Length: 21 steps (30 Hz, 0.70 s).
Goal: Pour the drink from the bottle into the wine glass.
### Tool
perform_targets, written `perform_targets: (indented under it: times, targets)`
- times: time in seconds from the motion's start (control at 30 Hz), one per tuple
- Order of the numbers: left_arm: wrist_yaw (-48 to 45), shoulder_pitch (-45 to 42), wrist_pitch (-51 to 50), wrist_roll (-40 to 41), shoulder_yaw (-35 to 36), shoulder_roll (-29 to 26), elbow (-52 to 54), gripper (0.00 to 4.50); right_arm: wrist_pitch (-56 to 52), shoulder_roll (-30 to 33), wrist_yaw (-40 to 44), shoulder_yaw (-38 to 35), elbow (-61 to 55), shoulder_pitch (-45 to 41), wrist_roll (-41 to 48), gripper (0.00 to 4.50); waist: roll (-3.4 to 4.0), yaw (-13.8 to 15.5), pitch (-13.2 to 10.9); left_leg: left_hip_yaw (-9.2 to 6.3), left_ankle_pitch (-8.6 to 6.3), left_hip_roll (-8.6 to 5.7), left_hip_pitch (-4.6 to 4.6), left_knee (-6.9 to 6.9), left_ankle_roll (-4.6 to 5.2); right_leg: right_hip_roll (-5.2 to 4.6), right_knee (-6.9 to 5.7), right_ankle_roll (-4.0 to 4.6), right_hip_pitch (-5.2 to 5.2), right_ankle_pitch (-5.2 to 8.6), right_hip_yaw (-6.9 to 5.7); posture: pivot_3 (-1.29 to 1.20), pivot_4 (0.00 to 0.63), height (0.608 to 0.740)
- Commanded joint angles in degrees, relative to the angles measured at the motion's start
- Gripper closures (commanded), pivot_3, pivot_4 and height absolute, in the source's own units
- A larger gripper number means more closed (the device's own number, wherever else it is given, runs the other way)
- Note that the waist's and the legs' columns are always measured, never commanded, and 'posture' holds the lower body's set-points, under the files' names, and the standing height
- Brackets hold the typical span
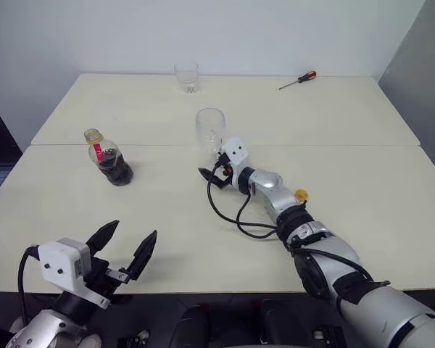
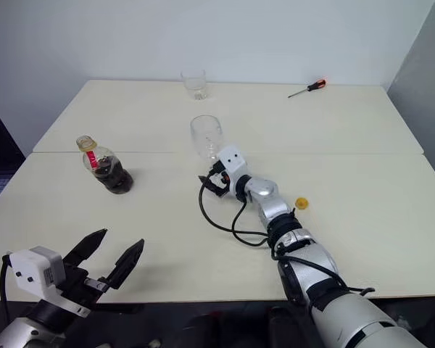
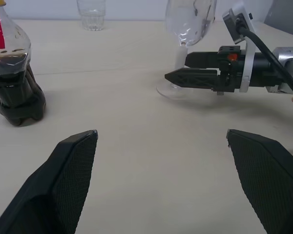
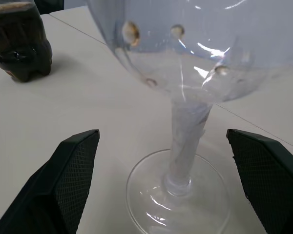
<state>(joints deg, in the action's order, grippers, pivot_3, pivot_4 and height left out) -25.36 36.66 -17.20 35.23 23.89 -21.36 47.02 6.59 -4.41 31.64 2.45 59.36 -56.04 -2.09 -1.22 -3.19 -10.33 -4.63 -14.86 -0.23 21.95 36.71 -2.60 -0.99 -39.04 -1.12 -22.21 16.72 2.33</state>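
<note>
The wine glass (image 4: 185,146) is seen upright between the widely spread fingers of the right gripper (image 4: 171,185); nothing is held.

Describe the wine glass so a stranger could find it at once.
Start at the seam joining the two cream tables. The clear stemmed wine glass stands there, near the middle, just beyond the open right end effector. Unlike the short clear tumbler at the far edge, it has a thin stem and round foot.

No legible text on anything
</note>
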Motion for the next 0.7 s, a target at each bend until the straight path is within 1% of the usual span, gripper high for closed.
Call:
perform_targets:
  times: [0.03, 0.3, 0.4, 0.53, 0.7]
  targets:
    - [0.5, -0.2, 0.1, -0.1, 0.1, -0.7, 2.4, 0.00, -2.0, 1.8, 2.9, 0.5, -8.0, 3.4, 1.5, 0.03, 0.00, 0.1, 0.0, 0.00, 0.00, 0.00, 0.00, 0.00, 0.00, -0.01, 0.00, 0.00, 0.01, 0.00, 0.00, 0.00, 0.150, 0.740]
    - [0.8, -0.6, 0.0, -0.5, -0.4, -0.8, 2.2, 0.00, -11.7, 8.3, 5.8, 2.8, -27.0, 15.7, 2.3, 0.03, 0.00, 0.3, 0.0, -0.01, 0.00, -0.01, -0.01, 0.01, 0.00, -0.02, 0.00, -0.02, 0.01, -0.01, 0.02, 0.00, 0.150, 0.740]
    - [0.7, -0.8, 0.2, -0.6, -0.4, -0.9, 1.8, 0.00, -16.4, 11.5, 8.3, 2.8, -37.4, 21.4, 4.2, 0.03, 0.00, 0.3, 0.0, -0.02, 0.00, 0.01, -0.01, 0.00, 0.00, 0.00, 0.00, -0.02, 0.01, 0.00, 0.00, 0.00, 0.150, 0.740]
    - [0.9, -0.6, 0.9, -1.2, 0.0, -0.4, 0.6, 0.00, -22.9, 15.4, 10.9, 2.6, -53.3, 29.0, 8.4, 0.03, -0.01, 0.4, 0.0, -0.05, 0.00, 0.00, 0.00, -0.02, 0.00, -0.01, 0.02, -0.04, 0.02, 0.00, 0.02, 0.00, 0.150, 0.740]
    - [2.6, -1.1, 2.6, -3.8, 0.5, 1.6, -2.9, 0.00, -32.9, 19.9, 13.5, 1.2, -74.4, 38.9, 18.3, 0.03, -0.01, 0.6, 0.0, -0.09, 0.00, 0.01, 0.00, -0.02, 0.00, 0.00, 0.05, -0.06, 0.02, 0.02, 0.01, 0.00, 0.150, 0.740]
